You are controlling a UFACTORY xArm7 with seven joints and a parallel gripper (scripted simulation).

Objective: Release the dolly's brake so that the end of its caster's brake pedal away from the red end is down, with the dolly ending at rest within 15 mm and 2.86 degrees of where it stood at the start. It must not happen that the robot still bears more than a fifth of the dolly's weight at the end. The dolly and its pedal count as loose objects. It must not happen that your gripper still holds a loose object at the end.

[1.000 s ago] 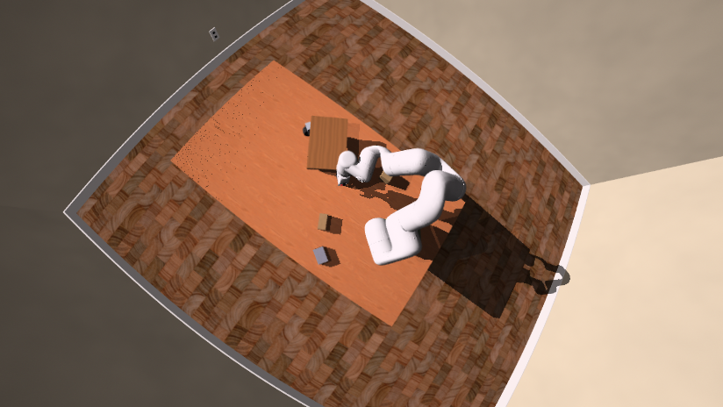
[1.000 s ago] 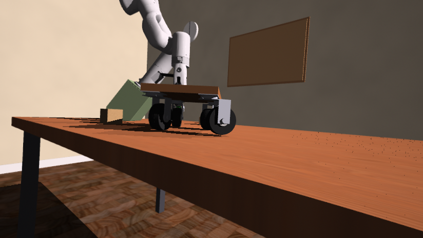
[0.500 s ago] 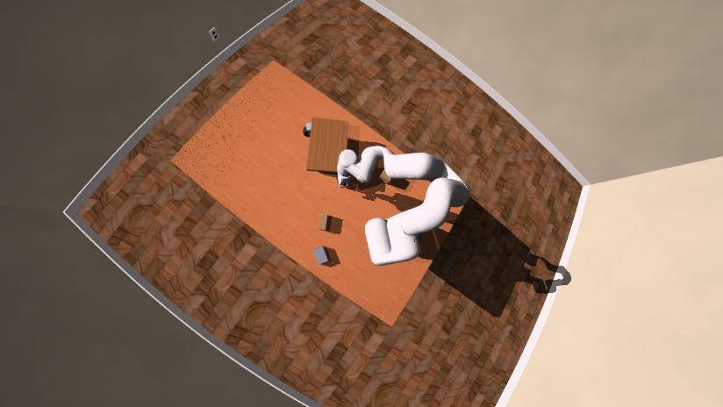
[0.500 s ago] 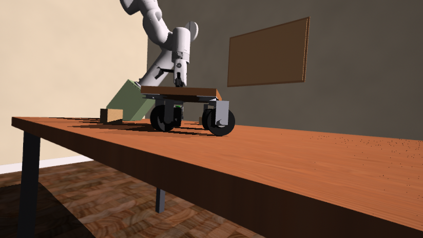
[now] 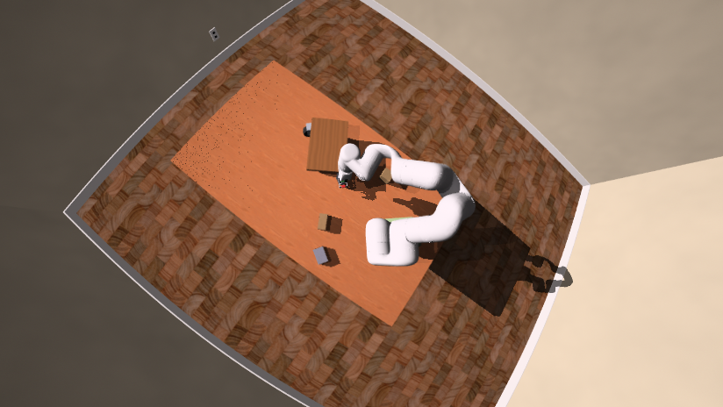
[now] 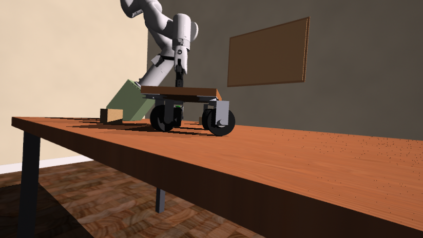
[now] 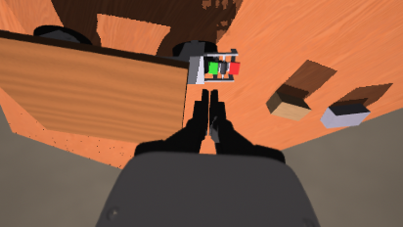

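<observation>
The dolly [image 5: 327, 144] is a wooden deck on black casters, standing on the orange table; it also shows in the side view [image 6: 180, 90] and the wrist view [image 7: 93, 93]. At its corner a caster carries the brake pedal [image 7: 223, 68], with a green end on the left and a red end on the right. In the side view a bit of green shows under the deck [image 6: 177, 106]. My gripper [image 7: 208, 100] is shut and empty, its tips just above and short of the pedal, clear of it. In the side view the gripper [image 6: 179, 81] hangs above the deck's edge.
A tan block [image 7: 289, 104] and a grey block [image 7: 344, 114] lie on the table to the right of the pedal. They also show in the top view as a tan block [image 5: 324, 222] and a grey block [image 5: 321, 254]. My green base [image 6: 130, 101] stands behind the dolly.
</observation>
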